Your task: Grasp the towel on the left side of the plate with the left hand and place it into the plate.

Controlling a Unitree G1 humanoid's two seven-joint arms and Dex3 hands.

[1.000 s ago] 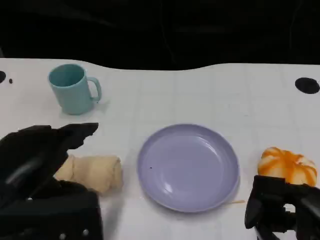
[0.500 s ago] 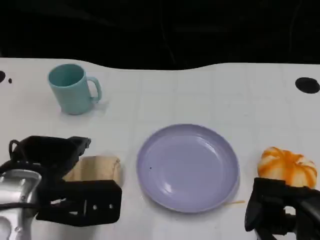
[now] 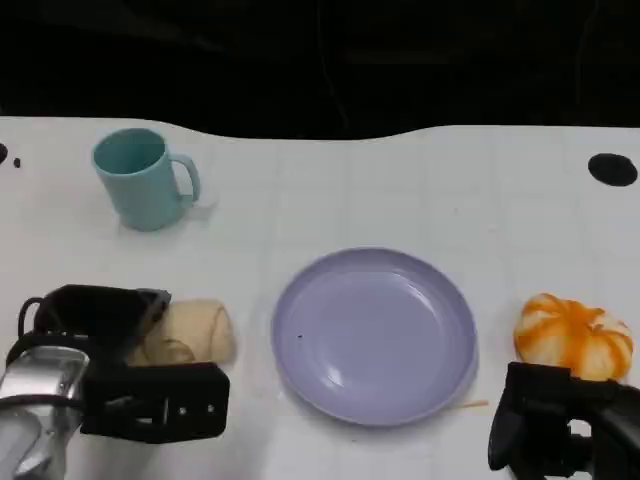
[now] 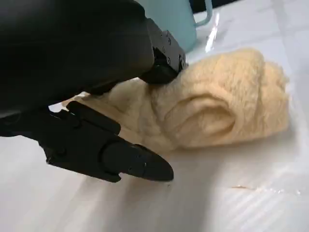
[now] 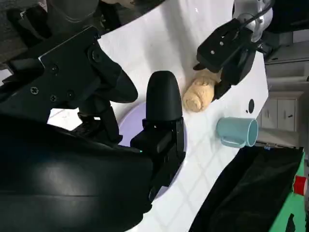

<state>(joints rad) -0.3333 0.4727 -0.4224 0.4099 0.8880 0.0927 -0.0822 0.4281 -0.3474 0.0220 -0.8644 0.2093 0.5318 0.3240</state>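
The rolled cream towel (image 3: 195,330) lies on the white table just left of the lavender plate (image 3: 375,335). My left hand (image 3: 115,365) straddles the towel's left end. In the left wrist view its upper fingers (image 4: 161,60) touch the top of the towel (image 4: 227,111), while the thumb (image 4: 120,157) lies low on the table in front of it, apart from the roll. The towel rests on the table, not lifted. My right hand (image 3: 560,430) hangs at the near right edge, fingers apart and holding nothing. In the right wrist view the towel (image 5: 200,94) sits under the left hand (image 5: 227,48).
A teal mug (image 3: 140,178) stands at the back left, beyond the towel. An orange and white pumpkin (image 3: 575,335) sits right of the plate, just above my right hand. A black round mark (image 3: 612,170) is at the far right.
My left hand has dropped from above the table's near left down over the towel's left end, its fingers now on both sides of it. The towel has barely moved; the right hand is still.
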